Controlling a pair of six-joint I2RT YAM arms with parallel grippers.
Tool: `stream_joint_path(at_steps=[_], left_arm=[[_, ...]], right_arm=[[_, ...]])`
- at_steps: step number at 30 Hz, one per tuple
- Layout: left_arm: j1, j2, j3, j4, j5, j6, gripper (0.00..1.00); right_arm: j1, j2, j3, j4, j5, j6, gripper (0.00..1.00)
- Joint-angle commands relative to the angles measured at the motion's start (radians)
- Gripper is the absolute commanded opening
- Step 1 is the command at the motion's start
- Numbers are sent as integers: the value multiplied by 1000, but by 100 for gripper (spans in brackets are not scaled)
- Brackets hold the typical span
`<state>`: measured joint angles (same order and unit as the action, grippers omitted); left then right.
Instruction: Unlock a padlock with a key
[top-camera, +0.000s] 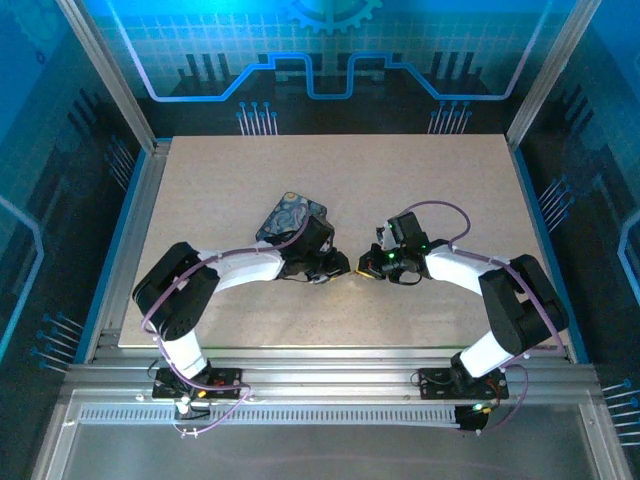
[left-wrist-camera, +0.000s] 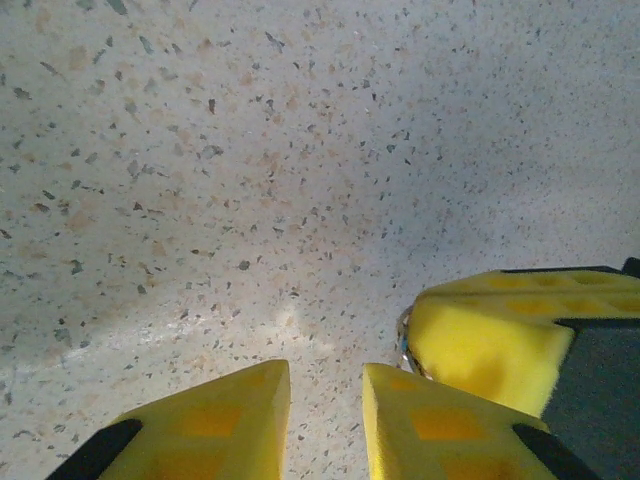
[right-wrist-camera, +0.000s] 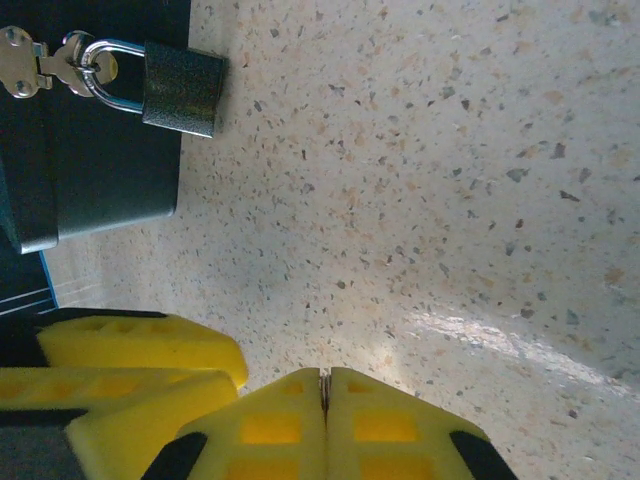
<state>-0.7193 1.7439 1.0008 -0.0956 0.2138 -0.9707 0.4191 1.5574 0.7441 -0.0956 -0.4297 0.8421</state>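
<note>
The small dark padlock (right-wrist-camera: 181, 90) lies on the table top with its shackle through a silver hasp (right-wrist-camera: 40, 62) on the dark box (right-wrist-camera: 95, 175). My right gripper (right-wrist-camera: 325, 378) is shut, and a thin silvery edge of the key (right-wrist-camera: 324, 384) shows between its pads. It is well short of the padlock. My left gripper (left-wrist-camera: 326, 372) is open over bare table, its jaws a small gap apart with nothing between them. The right gripper's yellow finger (left-wrist-camera: 480, 340) sits just right of it, with a bit of metal ring (left-wrist-camera: 404, 345) at its edge. Both grippers meet at the table's middle (top-camera: 355, 266).
The dark blue swirl-patterned box (top-camera: 292, 218) sits just behind the left gripper (top-camera: 335, 266). The left gripper's yellow fingers (right-wrist-camera: 140, 345) crowd the lower left of the right wrist view. Speckled table (top-camera: 450, 180) spreads to the right and far side.
</note>
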Motion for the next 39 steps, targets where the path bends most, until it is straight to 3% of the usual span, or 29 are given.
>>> stream_joint_path(at_steps=[1,39], left_arm=[[-5,-38,-14,-3,-1,-12,25],[-26,-24,-39,82,39,-59,20]], right_arm=[[10,18,18,3,3,21,0],[12,52,43,38,-24,62,0]])
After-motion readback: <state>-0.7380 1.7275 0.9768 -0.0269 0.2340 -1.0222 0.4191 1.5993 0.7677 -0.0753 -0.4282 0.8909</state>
